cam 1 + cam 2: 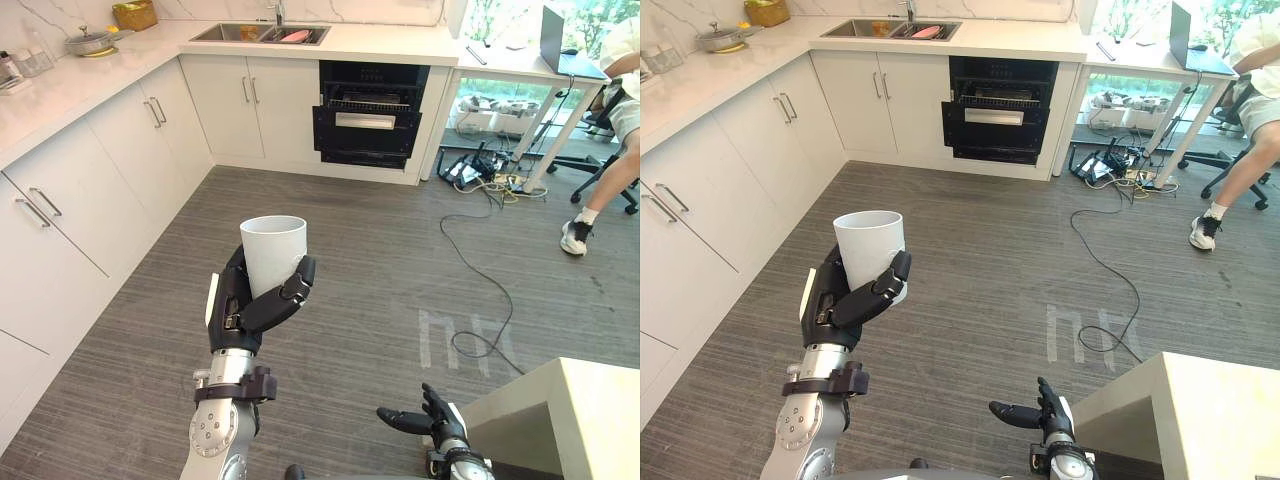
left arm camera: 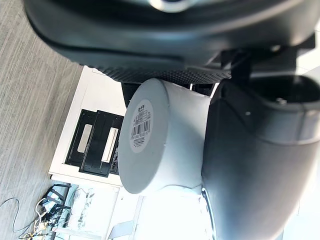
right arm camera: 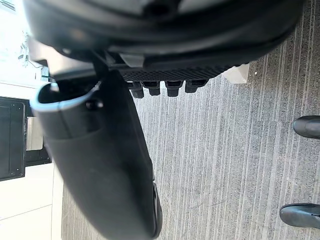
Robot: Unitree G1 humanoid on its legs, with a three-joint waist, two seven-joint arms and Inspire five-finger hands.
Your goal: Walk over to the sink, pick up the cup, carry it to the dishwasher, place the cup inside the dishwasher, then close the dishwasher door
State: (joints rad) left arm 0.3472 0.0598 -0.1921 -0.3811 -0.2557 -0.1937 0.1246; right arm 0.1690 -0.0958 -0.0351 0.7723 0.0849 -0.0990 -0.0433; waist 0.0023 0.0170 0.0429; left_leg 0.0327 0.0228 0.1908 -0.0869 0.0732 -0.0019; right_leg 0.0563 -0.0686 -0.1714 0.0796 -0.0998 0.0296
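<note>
A white cup (image 1: 275, 250) stands upright in my left hand (image 1: 240, 305), whose fingers and thumb curl round its lower half, above the grey floor. The left wrist view shows the cup's base (image 2: 145, 145) with a label, held against the palm. The dishwasher (image 1: 367, 115) stands ahead under the counter, dark, with its door part open and racks showing. The sink (image 1: 260, 33) lies in the counter to its left, with a pink thing in it. My right hand (image 1: 425, 418) hangs low near a pale table corner, fingers relaxed and holding nothing.
White cabinets (image 1: 90, 180) run along the left and the back wall. A cable (image 1: 480, 270) trails over the floor at right. A pale table (image 1: 570, 410) stands at lower right. A seated person's leg (image 1: 600, 190) and an office chair are at far right, by a desk.
</note>
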